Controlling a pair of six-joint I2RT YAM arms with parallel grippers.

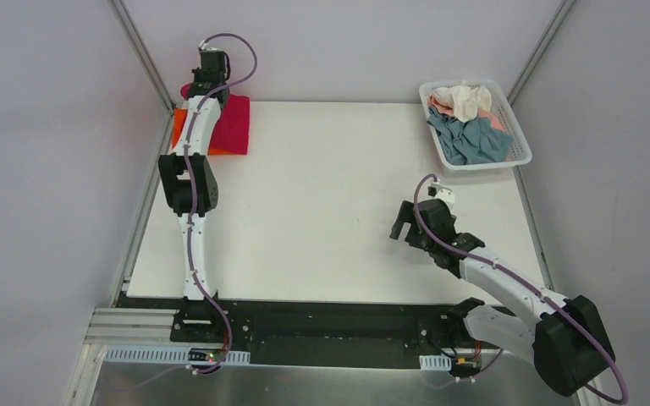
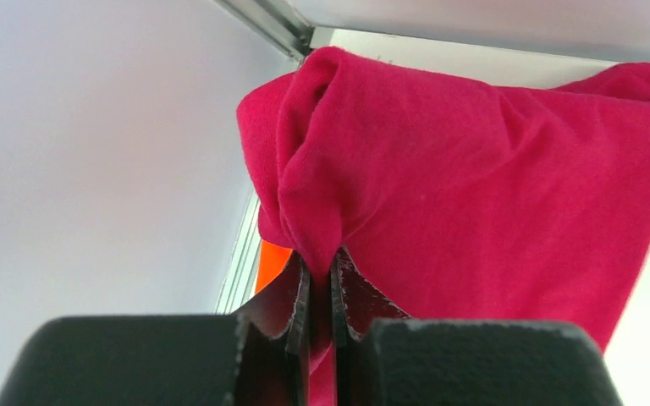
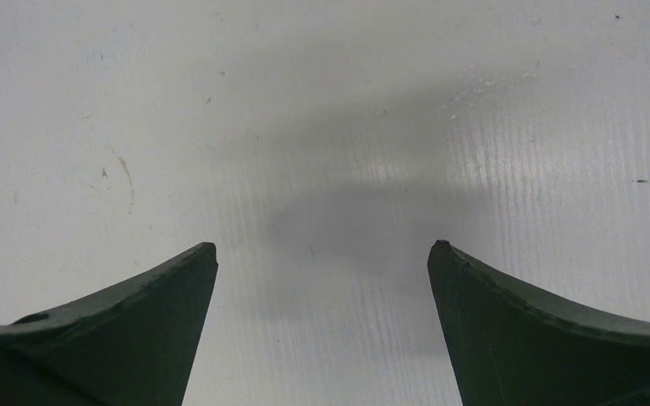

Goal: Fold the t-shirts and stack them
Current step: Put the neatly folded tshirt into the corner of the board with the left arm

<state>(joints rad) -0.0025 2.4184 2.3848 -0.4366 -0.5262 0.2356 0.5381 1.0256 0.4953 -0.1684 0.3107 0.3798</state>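
A folded crimson red t-shirt [image 1: 233, 125] lies on a bright orange t-shirt [image 1: 177, 128] at the table's far left corner. My left gripper [image 1: 193, 88] is shut on a pinched fold of the red t-shirt [image 2: 474, 186] at its far edge, lifting it slightly; a sliver of the orange t-shirt [image 2: 272, 260] shows beneath. Grey-blue [image 1: 474, 142], cream [image 1: 465, 100] and pale pink [image 1: 443, 103] t-shirts lie crumpled in the white basket [image 1: 520, 152]. My right gripper [image 1: 404, 222] is open and empty above bare table [image 3: 322, 169], right of centre.
The white slatted basket stands at the far right corner. Metal frame posts [image 1: 144, 51] rise at both far corners, the left one close to my left gripper. The white table [image 1: 322, 203] spreads between the arms.
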